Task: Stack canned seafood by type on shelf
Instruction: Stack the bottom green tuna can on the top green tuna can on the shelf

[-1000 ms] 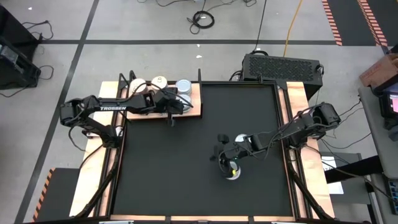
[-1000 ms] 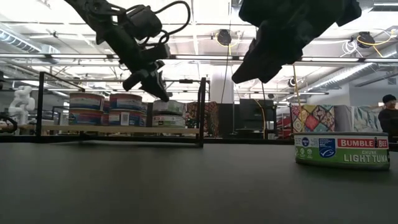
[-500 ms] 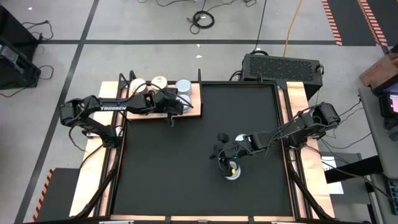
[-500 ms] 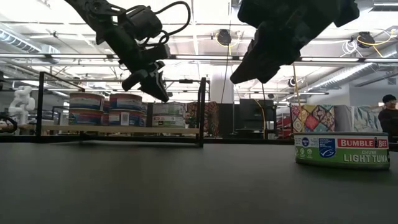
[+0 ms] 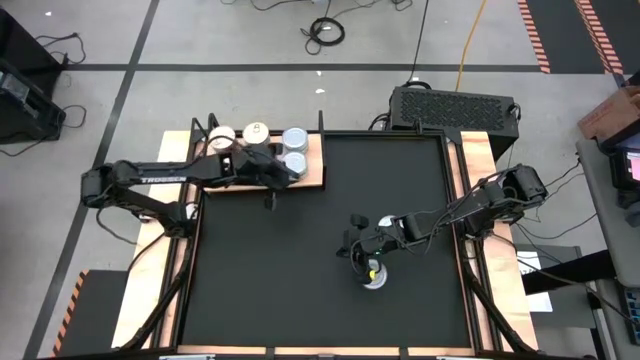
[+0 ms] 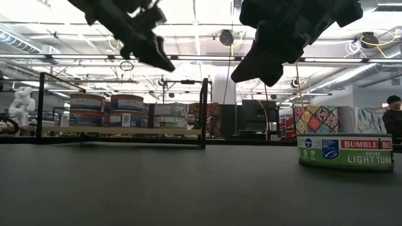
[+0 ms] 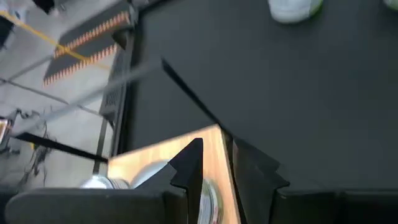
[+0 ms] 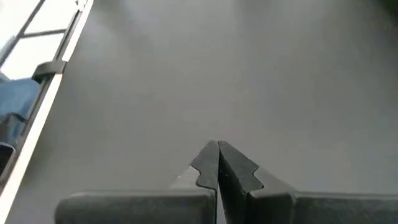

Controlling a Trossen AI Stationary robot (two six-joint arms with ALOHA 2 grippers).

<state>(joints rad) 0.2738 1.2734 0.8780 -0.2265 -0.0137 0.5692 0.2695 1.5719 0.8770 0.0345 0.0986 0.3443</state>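
The wooden shelf (image 5: 312, 178) lies at the far left corner of the black mat (image 5: 320, 290), and the left arm covers much of it from above. Four tin tops show there: two pale ones (image 5: 222, 134) and two bluish ones (image 5: 294, 138) side by side. From table height the tins on the shelf (image 6: 88, 102) stand in low stacks of two, but how many sit behind the front row cannot be made out. A thin black wire frame (image 6: 203, 112) stands around the shelf and leaves the front of the tins clear.

The left gripper (image 5: 270, 200) hangs just past the shelf's near edge, above the mat. In its wrist view the two fingers (image 7: 189, 165) stand slightly apart with nothing between them, and tin tops (image 7: 99, 182) sit partly hidden behind them.

The right gripper (image 5: 358, 252) is over the middle of the mat. Its fingers (image 8: 208, 163) are pressed together, empty. One tin (image 5: 374, 277) lies alone on the mat just beside it, partly covered by the gripper from above; from table height its label (image 6: 345, 150) reads light tuna, and its right end is just short of the picture's edge.

Beyond the table is a workshop with ceiling lights, a grey floor with black tape lines, cables, and a dark box (image 5: 455, 105) behind the table. A person (image 6: 394, 119) shows at the far right edge.
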